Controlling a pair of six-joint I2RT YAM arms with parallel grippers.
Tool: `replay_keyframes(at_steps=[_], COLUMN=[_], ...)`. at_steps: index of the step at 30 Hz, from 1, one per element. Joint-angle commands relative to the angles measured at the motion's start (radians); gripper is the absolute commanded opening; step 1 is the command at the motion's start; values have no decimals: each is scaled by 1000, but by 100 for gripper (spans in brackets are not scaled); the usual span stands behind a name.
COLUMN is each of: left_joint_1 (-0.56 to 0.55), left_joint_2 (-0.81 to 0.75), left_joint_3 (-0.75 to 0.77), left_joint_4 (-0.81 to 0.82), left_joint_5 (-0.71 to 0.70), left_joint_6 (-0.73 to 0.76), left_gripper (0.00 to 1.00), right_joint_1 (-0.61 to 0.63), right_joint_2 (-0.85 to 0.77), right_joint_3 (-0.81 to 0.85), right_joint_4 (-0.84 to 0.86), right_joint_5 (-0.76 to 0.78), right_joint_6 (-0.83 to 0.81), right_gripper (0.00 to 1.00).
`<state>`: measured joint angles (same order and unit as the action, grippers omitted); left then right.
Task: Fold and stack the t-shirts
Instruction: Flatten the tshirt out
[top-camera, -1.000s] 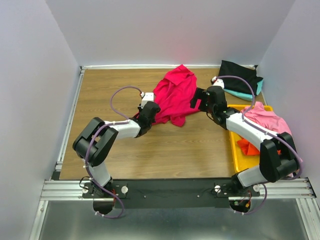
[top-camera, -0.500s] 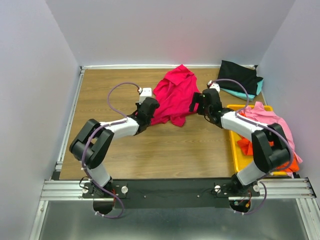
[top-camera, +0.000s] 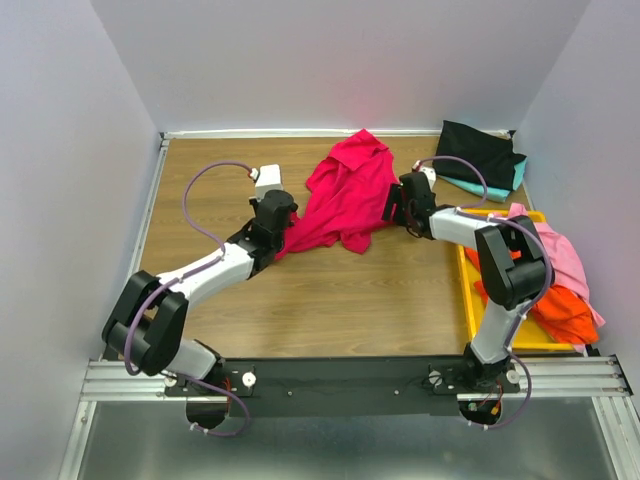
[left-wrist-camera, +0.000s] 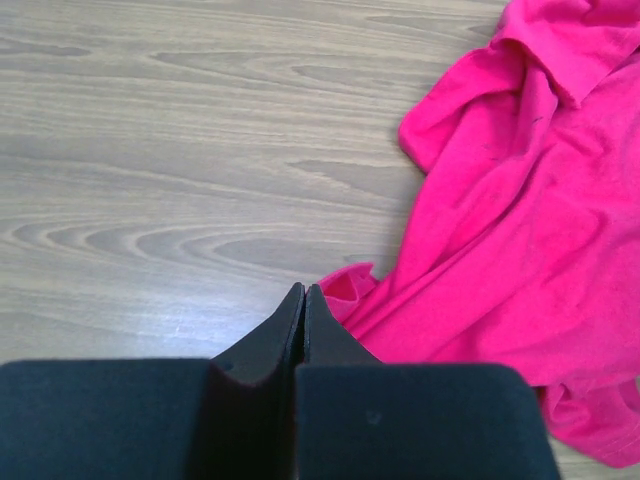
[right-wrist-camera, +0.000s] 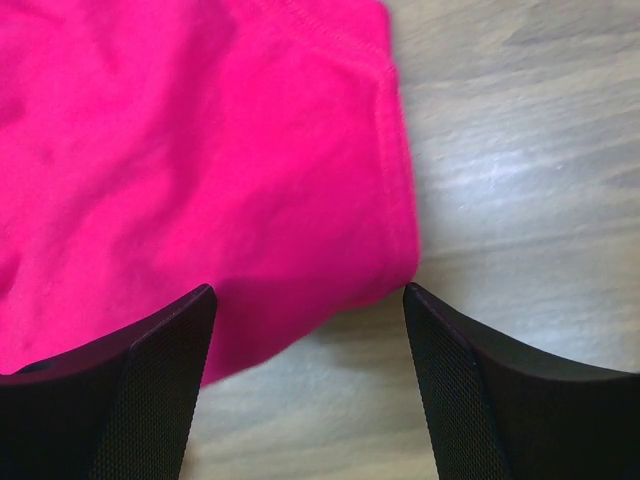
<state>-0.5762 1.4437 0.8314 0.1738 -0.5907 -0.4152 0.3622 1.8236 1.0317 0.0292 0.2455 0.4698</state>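
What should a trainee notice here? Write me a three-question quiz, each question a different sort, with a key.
1. True or false: the right gripper is shut on the red t-shirt.
2. Which lies on top of the teal t-shirt in the far right corner? A) black t-shirt B) a white towel C) a green cap
3. Fill in: the pink t-shirt and orange t-shirt lie in and over the yellow ____.
Key: 1 false, its jaws stand open astride the shirt's edge; 2 A; 3 bin.
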Motion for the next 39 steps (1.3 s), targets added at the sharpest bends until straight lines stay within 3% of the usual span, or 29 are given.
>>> replay_keyframes(at_steps=[1, 5, 10, 11, 12, 15, 30, 35, 39], left_joint_1=[10, 13, 24, 26, 32, 36, 42, 45, 85], left_joint_2=[-51, -74, -127, -138, -150, -216, -669, -715, -666], left_joint_3=[-26, -34, -55, -58, -61, -74, -126, -127, -132], left_joint_4=[-5, -11, -25, -28, -30, -33, -103, -119, -103], left_joint_5=[-35, -41, -55, -61, -64, -73, -181, -222, -244], left_joint_6=[-7, -10, -13, -13, -13, -14, -25, -14, -4], left_gripper=[3, 0, 0, 0, 0, 0, 0, 0, 0], right_joint_1=[-11, -17, -25, -26, -28, -25, -22, -20, -22], right_joint_2=[49, 94, 99, 88, 69, -22, -624, -650, -506], right_joint_3=[59, 96, 110, 104, 97, 61, -44, -6, 89], right_joint_4=[14, 14, 14, 14, 12, 8, -224, -230, -229], right_joint_5=[29, 28, 15, 17, 20, 37, 78, 49, 37], right_joint_6=[-16, -20, -33, -33, -33, -36, -54, -68, -82], right_gripper=[82, 75, 42, 22, 14, 3, 2, 2, 2])
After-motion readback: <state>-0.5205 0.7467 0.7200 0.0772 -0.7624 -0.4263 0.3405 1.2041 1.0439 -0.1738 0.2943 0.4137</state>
